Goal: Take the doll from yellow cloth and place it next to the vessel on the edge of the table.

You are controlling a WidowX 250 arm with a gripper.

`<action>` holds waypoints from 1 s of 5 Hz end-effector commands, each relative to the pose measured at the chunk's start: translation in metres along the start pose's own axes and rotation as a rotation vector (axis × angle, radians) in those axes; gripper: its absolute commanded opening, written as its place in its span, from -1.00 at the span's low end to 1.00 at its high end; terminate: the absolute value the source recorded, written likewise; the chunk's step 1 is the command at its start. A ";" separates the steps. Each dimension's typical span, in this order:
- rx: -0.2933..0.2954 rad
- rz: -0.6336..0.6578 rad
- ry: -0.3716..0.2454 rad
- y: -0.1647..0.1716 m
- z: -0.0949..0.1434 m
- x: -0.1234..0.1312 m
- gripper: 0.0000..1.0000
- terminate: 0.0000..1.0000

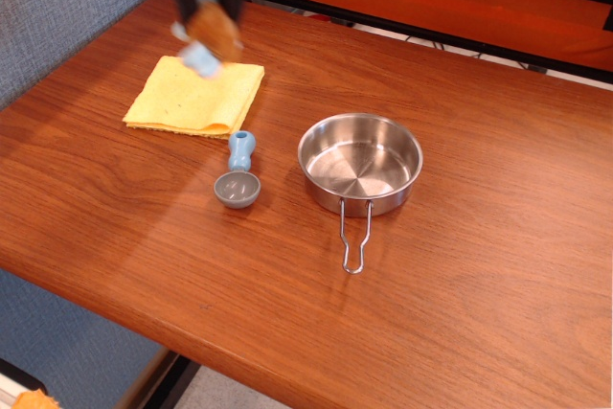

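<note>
My gripper (209,9) is at the top left, shut on the doll (209,35). The doll hangs in the air above the far right part of the yellow cloth (194,96); its orange-brown body and light blue feet show, blurred by motion. The cloth lies flat and bare on the table (479,265). The vessel (359,162), a shiny steel pan, stands to the right of the cloth near the table's middle. Its wire handle (353,237) points toward the front edge.
A small blue-grey scoop (238,177) with a light blue handle lies between the cloth and the pan. A black and orange frame (460,7) runs along the table's far edge. A grey wall (48,7) is at the left.
</note>
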State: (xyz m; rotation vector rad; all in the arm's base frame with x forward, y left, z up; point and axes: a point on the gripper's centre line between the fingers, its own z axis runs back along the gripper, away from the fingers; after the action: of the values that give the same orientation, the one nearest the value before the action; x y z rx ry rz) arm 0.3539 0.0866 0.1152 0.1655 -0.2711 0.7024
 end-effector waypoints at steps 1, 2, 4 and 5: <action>-0.231 -0.204 -0.007 -0.029 0.052 -0.073 -1.00 -1.00; -0.317 -0.312 0.031 -0.053 0.054 -0.116 -1.00 -1.00; -0.422 -0.547 0.090 -0.104 0.057 -0.203 -1.00 -1.00; -0.437 -0.627 0.138 -0.131 0.048 -0.237 -1.00 -1.00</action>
State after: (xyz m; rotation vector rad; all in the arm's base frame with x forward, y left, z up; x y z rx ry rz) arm 0.2650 -0.1857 0.0617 -0.1866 -0.1720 0.0226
